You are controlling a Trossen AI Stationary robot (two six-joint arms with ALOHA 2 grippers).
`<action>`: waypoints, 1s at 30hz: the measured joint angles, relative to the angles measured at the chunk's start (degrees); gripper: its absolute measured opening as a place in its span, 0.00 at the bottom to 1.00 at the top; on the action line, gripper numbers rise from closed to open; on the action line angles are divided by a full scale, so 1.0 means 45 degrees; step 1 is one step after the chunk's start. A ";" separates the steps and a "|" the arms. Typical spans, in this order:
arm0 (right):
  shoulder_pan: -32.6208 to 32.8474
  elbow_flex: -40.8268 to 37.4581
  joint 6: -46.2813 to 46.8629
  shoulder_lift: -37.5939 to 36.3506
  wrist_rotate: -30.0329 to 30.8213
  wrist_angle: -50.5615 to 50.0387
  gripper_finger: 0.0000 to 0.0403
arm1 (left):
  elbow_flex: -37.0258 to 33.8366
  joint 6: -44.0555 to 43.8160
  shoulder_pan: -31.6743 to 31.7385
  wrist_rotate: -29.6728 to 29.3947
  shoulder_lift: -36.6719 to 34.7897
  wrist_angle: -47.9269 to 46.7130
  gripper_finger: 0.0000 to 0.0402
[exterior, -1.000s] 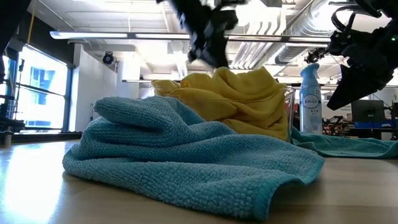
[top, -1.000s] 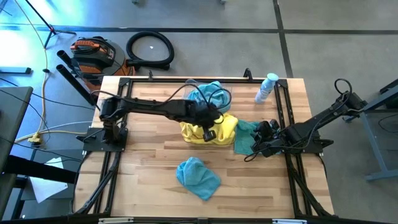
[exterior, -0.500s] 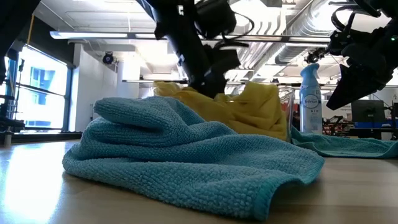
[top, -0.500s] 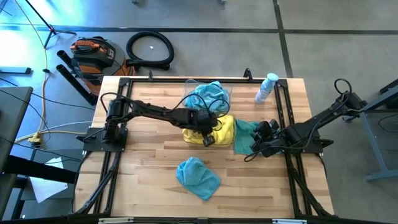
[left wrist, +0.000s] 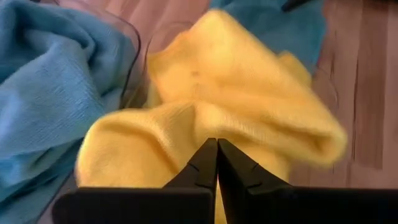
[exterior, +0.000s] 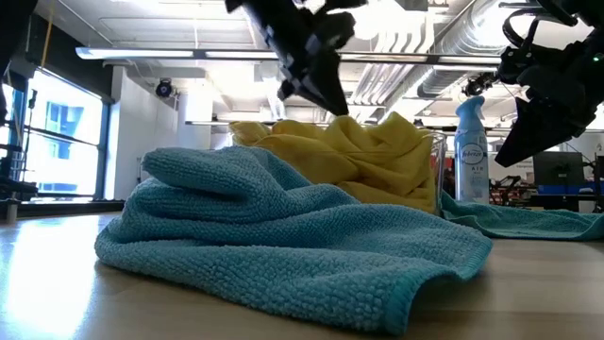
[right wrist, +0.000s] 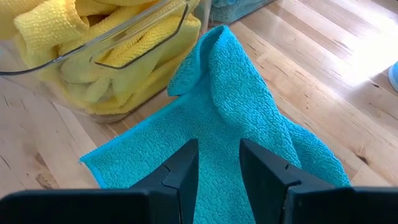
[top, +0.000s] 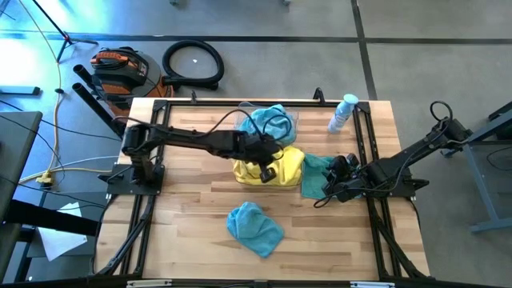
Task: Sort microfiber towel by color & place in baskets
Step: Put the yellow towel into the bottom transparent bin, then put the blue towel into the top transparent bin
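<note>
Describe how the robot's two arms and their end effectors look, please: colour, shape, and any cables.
Both arms are black, slim and jointed, mounted on black frame bases. The left end effector has two dark, tapering fingers on a flat black block. The right end effector has two broader dark fingers. Thin black cables loop beside the left arm's wrist and the right arm's far joint.

Yellow cloths (right wrist: 93, 74) and teal cloths (exterior: 283, 236) are showing a nubby, looped, matt weave. The basket (right wrist: 143, 31) holding the yellow ones is looking like clear, glossy plastic. The table (top: 192, 216) is showing pale wood planks with a smooth, lightly shining finish, framed by black matt metal bars (top: 140, 228).
</note>
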 joint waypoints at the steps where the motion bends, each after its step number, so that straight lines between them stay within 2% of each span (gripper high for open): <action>1: 0.0000 0.0000 0.0000 0.0000 0.0002 0.0000 0.28 | 0.0000 0.0261 -0.0029 0.0005 -0.0158 -0.0300 0.00; 7: 0.0000 0.0000 0.0014 0.0000 0.0000 0.0000 0.28 | -0.0576 0.1375 -0.0711 -0.0168 -0.1174 -0.1129 0.00; 11: -0.0001 0.0000 0.0097 0.0052 -0.0005 0.0039 0.28 | -0.2631 0.1193 -0.1127 -0.0610 -0.2531 -0.0317 0.00; 15: 0.0000 0.0000 0.0296 0.0203 -0.0007 0.0071 0.28 | -0.5184 0.0002 -0.1289 -0.1597 -0.4631 0.0167 0.00; 23: -0.0043 0.0000 -0.1924 0.0379 -0.0025 0.0271 0.28 | -0.9092 -0.1116 -0.1999 -0.2370 -0.9268 0.1307 0.00; 26: -0.0312 0.0000 -0.2932 0.0379 -0.0096 0.0977 0.29 | -1.0254 -0.1191 -0.2293 -0.2409 -1.0375 0.2072 0.00; 30: -0.1119 0.0000 -0.4463 0.0406 -0.1222 0.2291 0.37 | -1.1419 -0.1310 -0.2544 -0.2404 -1.1216 0.2975 0.00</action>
